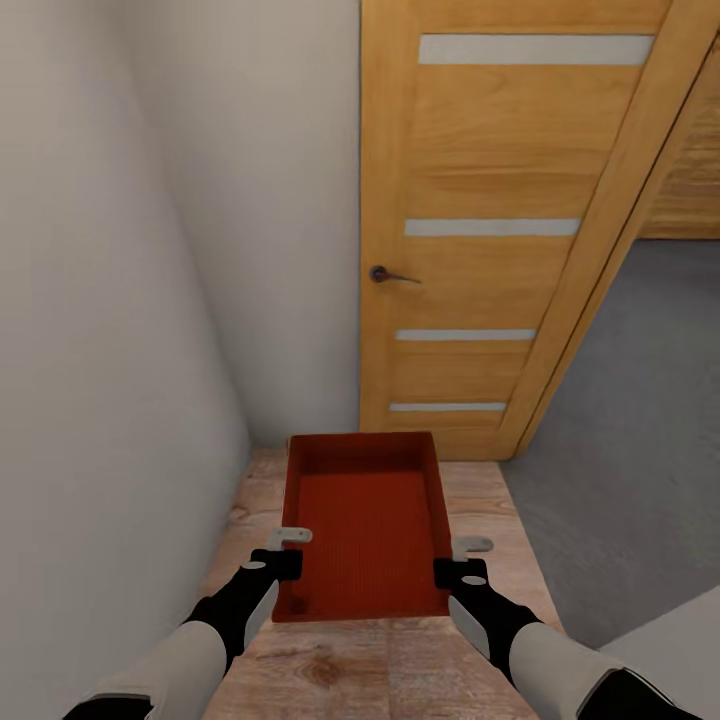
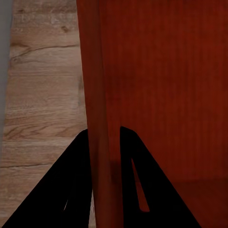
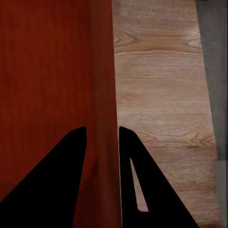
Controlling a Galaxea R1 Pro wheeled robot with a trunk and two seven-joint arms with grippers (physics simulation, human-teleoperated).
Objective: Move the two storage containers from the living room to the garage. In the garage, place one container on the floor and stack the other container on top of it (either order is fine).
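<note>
One orange-red storage container [image 1: 365, 520] hangs level in front of me, above light wood planks, lidless and empty, with a finely ribbed bottom. My left gripper [image 1: 285, 560] is shut on its left side wall [image 2: 99, 95], one finger inside and one outside. My right gripper [image 1: 455, 565] is shut on the right side wall [image 3: 102, 71] in the same way. Both hold near the box's near end. The dark grey concrete floor [image 1: 630, 430] of the garage begins just right of the box, past the planks' edge.
A honey-wood door [image 1: 480, 230] with four frosted strips and a dark handle [image 1: 380, 273] stands straight ahead. A plain white wall [image 1: 100, 350] runs close along my left. The wood-plank floor [image 1: 350, 660] lies under the box. A pale surface [image 1: 680, 620] cuts the lower right corner.
</note>
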